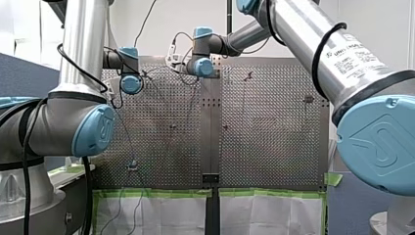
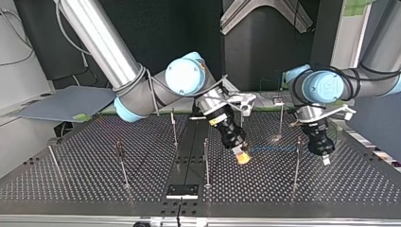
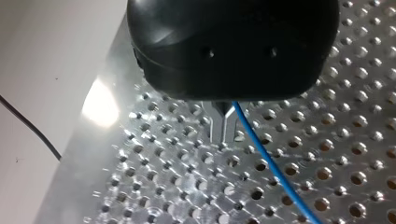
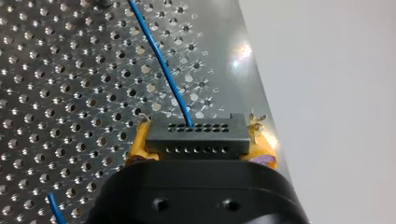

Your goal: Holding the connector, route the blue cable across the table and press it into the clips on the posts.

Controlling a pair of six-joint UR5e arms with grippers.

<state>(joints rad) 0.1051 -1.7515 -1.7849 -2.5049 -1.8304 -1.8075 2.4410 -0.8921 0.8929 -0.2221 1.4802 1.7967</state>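
In the top view, the right gripper (image 2: 242,157) sits near the middle of the table (image 2: 85,184), with the left gripper (image 2: 325,158) to its right. The cable (image 2: 274,149) spans between them. The connector (image 4: 196,135) sits clamped in the right gripper, and the cable leaves its front face. One post (image 2: 206,163) stands just left of the right gripper.

- Front view: set high behind the arms, between their shoulders, facing out over the perforated table (image 1: 264,147). It stands well back, with the arm joints close to the lens.
- Top view: set high at the table's far side, facing back toward the arms from middle distance.
- Left wrist view: very near, looking along my left gripper (image 3: 225,133) onto the table.
- Right wrist view: very near, looking along my right gripper (image 4: 201,140) onto the connector (image 4: 196,133).
- Shared: the table appears in all four views. My left arm (image 1: 78,58) and my right arm (image 1: 313,44) appear in the front and top views. The blue cable (image 3: 273,168) appears in the top view and both wrist views.
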